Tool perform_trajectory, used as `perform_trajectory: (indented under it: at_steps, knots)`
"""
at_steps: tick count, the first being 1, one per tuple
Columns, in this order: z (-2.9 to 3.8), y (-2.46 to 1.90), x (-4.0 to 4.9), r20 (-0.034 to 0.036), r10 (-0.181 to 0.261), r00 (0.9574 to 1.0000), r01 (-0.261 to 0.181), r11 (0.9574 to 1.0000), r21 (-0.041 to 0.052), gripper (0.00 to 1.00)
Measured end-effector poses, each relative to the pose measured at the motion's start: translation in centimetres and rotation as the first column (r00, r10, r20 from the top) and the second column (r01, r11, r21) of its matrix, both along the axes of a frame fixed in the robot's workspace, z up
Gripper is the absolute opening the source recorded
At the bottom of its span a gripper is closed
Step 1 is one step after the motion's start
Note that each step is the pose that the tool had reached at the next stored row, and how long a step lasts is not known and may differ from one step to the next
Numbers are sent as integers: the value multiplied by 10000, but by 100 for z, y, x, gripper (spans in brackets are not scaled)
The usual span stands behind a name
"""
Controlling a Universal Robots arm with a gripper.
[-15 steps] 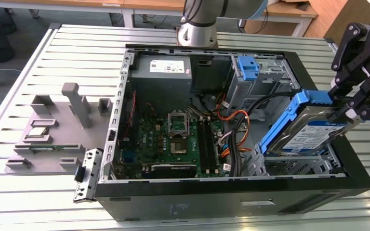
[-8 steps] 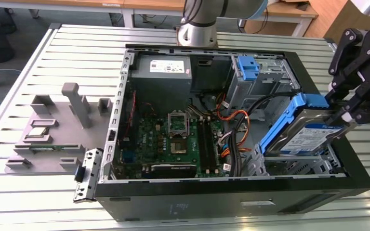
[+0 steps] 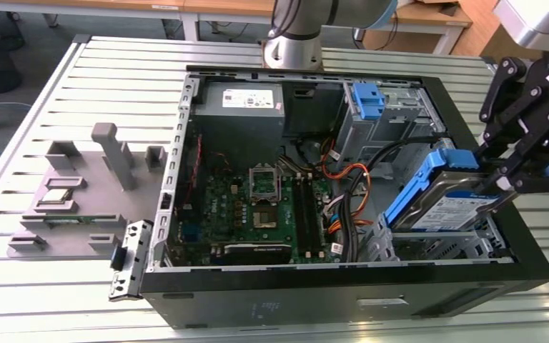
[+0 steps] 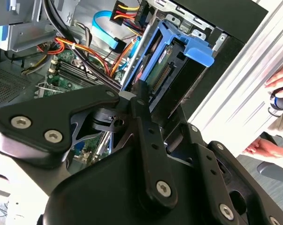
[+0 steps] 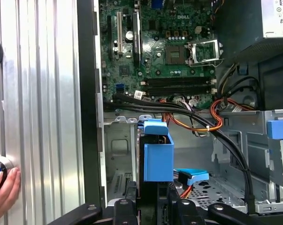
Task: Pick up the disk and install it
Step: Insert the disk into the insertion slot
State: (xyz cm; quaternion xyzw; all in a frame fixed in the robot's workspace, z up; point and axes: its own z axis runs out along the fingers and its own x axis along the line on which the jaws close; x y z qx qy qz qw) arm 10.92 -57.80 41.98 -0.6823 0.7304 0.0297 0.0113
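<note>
One disk (image 3: 449,207), blue-framed, tilted, clamped in my gripper (image 3: 500,183), lower end inside the computer case (image 3: 303,300) near its wall at the exterior view's right

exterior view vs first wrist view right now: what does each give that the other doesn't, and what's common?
Exterior view: the grey fixture block on the table at the exterior view's left, the arm's base, and the disk, label up and tilted, its end clamped by the gripper. First wrist view: a person's hand and the disk's blue handle seen end-on. Shared: the motherboard, the orange cables, and the fixed blue bracket.
</note>
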Motion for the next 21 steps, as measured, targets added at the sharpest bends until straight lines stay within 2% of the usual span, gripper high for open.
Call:
perform_trajectory:
  at_steps: [11, 20, 21]
  knots:
    - [-192, 0, 0, 0, -161, 9999, 161, 9999, 0, 35]
    - [-201, -1, -1, 0, -174, 9998, 174, 9998, 2, 36]
    - [-200, -1, -1, 0, -173, 9999, 173, 9999, 0, 42]
